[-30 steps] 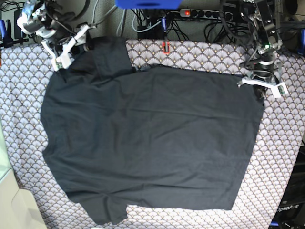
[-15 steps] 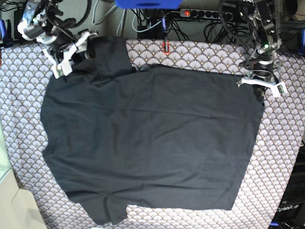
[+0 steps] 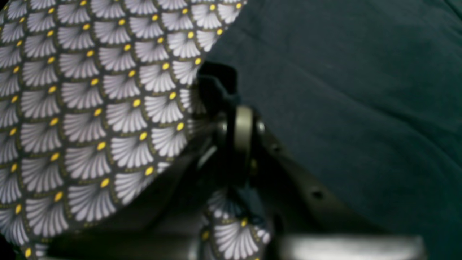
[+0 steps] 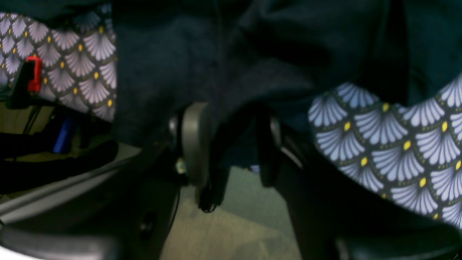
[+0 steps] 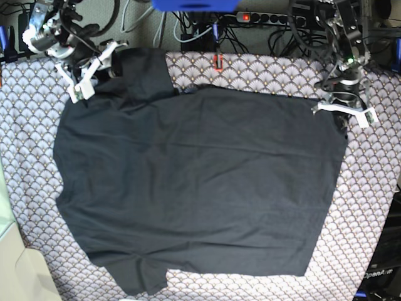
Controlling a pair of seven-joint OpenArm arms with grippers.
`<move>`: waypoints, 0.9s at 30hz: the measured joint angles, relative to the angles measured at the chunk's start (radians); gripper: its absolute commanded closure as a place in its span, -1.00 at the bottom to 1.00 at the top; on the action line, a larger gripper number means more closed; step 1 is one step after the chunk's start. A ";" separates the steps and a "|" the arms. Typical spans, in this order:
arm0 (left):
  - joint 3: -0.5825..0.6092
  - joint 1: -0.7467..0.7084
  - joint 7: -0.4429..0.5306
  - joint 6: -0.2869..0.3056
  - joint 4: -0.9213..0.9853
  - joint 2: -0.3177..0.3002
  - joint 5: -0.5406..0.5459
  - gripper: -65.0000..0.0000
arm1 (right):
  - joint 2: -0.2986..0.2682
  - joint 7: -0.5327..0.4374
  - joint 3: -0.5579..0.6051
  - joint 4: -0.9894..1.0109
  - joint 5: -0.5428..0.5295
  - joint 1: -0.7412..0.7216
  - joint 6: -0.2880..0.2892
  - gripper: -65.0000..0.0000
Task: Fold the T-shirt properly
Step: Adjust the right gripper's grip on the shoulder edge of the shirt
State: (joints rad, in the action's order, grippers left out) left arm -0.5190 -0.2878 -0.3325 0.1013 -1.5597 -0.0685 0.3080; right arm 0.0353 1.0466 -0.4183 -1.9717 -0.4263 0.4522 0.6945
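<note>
The black T-shirt [image 5: 194, 188] lies spread flat on the patterned tablecloth [image 5: 263, 72], one sleeve at the far left and one at the near left. My right gripper [image 5: 93, 70] is at the far-left sleeve. In the right wrist view its jaws [image 4: 234, 144] are part open, with bunched black fabric [image 4: 173, 65] between them. My left gripper [image 5: 343, 116] sits at the shirt's far-right corner. In the left wrist view it [image 3: 220, 85] looks closed at the shirt's edge [image 3: 343, 90]. The white tag is not in view.
A red clip [image 5: 217, 63] sits at the table's far edge, also in the right wrist view [image 4: 34, 74]. Cables and a power strip [image 5: 269, 17] lie behind the table. A cream object [image 5: 12, 263] stands at the near left. Floor [image 4: 223, 224] shows past the edge.
The right gripper has shifted a little at the far-left sleeve, and the sleeve fabric moved slightly with it. The left gripper and the rest of the shirt have not moved.
</note>
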 measured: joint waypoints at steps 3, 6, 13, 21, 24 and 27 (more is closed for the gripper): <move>-0.001 0.000 0.001 0.000 0.000 0.000 0.001 1.00 | -0.002 -0.003 0.000 0.010 -0.002 -0.006 0.000 0.39; -0.001 0.000 0.000 0.000 0.000 0.000 0.000 1.00 | -0.009 0.001 0.000 0.021 0.002 -0.005 0.000 0.39; -0.001 0.000 0.000 0.000 0.000 0.000 0.001 1.00 | -0.016 0.000 0.001 0.021 0.002 -0.005 0.000 0.39; -0.001 0.000 0.000 0.000 0.000 0.000 0.004 1.00 | -0.016 0.000 0.001 0.021 0.001 -0.005 0.000 0.39; -0.001 0.000 0.000 0.000 0.000 0.000 0.004 1.00 | -0.016 -0.003 0.001 0.025 -0.001 -0.005 0.000 0.39; -0.001 0.000 0.000 0.000 0.000 0.000 0.004 1.00 | -0.016 -0.007 0.001 0.061 0.000 -0.005 0.000 0.39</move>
State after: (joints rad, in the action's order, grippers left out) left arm -0.5201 -0.2874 -0.3321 0.1017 -1.5597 -0.0685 0.3122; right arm 0.0196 1.0393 -0.4175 -1.9106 -0.4267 0.4469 0.6945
